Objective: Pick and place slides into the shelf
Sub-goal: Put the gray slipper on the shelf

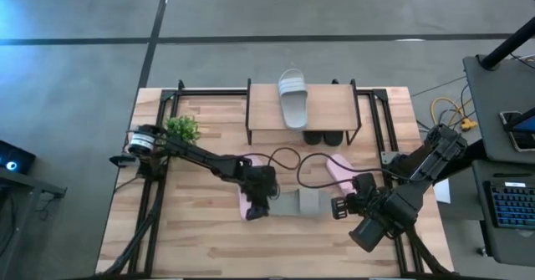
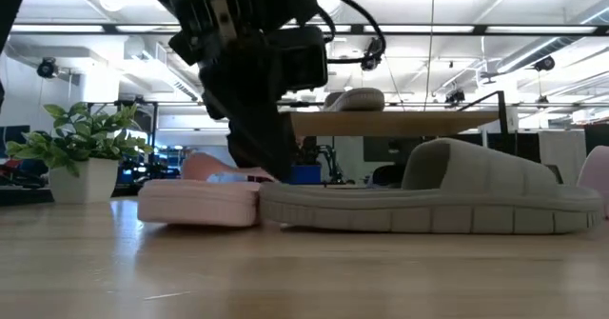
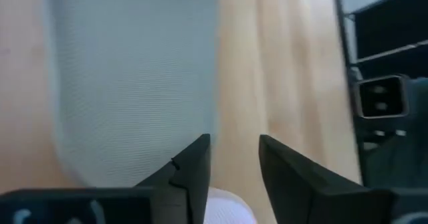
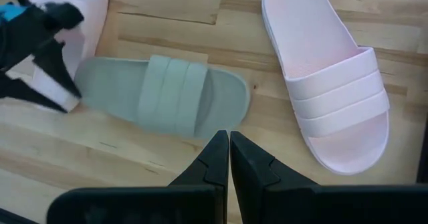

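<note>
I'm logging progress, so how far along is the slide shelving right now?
Done: one light grey slide lies on the shelf, and black slides sit under it. In hand: the left hand is down at a pink slide, though a grip isn't clear. Left: the grey slide and the other pink slide on the table. The right hand waits shut.

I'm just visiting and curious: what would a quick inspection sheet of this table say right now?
Surface: wooden table, slatted.
Job's things: grey slide on the shelf; black slides beneath; grey slide and two pink slides on the table.
Clutter: potted plant.
Grippers: left gripper down at a pink slide's edge; right gripper shut, empty.
Cables: black cable looping over the table.
Surroundings: desk with keyboard.
</note>
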Controlling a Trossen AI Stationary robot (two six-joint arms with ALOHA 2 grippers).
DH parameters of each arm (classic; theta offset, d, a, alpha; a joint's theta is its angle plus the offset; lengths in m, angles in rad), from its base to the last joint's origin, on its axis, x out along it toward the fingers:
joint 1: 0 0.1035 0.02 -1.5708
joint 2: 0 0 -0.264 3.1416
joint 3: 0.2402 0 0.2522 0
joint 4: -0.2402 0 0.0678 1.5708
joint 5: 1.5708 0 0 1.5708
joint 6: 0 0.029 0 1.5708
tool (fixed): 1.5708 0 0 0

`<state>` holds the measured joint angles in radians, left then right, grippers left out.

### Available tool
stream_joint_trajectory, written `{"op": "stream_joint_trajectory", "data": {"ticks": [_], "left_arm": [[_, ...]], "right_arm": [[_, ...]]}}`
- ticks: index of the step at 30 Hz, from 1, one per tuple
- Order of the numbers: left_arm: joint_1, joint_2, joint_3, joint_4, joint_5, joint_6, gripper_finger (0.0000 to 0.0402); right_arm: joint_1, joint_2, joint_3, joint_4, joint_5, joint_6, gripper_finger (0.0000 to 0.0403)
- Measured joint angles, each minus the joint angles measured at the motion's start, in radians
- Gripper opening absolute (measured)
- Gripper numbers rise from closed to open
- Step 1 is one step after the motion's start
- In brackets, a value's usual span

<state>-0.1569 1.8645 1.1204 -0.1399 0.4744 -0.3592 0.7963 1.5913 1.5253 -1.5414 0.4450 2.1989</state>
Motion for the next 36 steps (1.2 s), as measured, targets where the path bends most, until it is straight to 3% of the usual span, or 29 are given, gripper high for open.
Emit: {"op": "stream_joint_trajectory", "data": {"ticks": [4, 7, 13, 18, 20, 29, 36], "left_arm": [[-0.017, 0.000, -0.001, 0.137, 0.140, -0.003, 0.0101], [-0.023, -0.006, -0.001, 0.223, 0.145, -0.001, 0.0100], [-0.015, -0.039, -0.002, 0.254, -0.050, 0.043, 0.0099], [-0.015, -0.052, -0.006, 0.148, -0.251, 0.078, 0.0099], [-0.014, -0.049, -0.018, 0.113, -0.273, 0.078, 0.0099], [-0.017, -0.014, -0.034, 0.127, -0.247, 0.077, 0.0099], [-0.026, -0.003, -0.036, 0.228, -0.061, 0.076, 0.0099]], "right_arm": [[0.000, 0.000, 0.000, -0.001, 0.000, 0.000, 0.0009], [0.000, 0.000, 0.000, -0.001, -0.001, 0.000, 0.0009], [0.000, 0.000, 0.000, 0.005, -0.007, 0.000, 0.0009], [0.004, 0.000, 0.000, 0.006, -0.011, 0.000, 0.0009], [0.005, 0.000, -0.001, 0.005, -0.011, 0.000, 0.0009], [0.004, 0.000, -0.009, 0.001, -0.011, 0.000, 0.0009], [0.004, 0.000, -0.011, 0.006, -0.011, 0.000, 0.0009]]}}
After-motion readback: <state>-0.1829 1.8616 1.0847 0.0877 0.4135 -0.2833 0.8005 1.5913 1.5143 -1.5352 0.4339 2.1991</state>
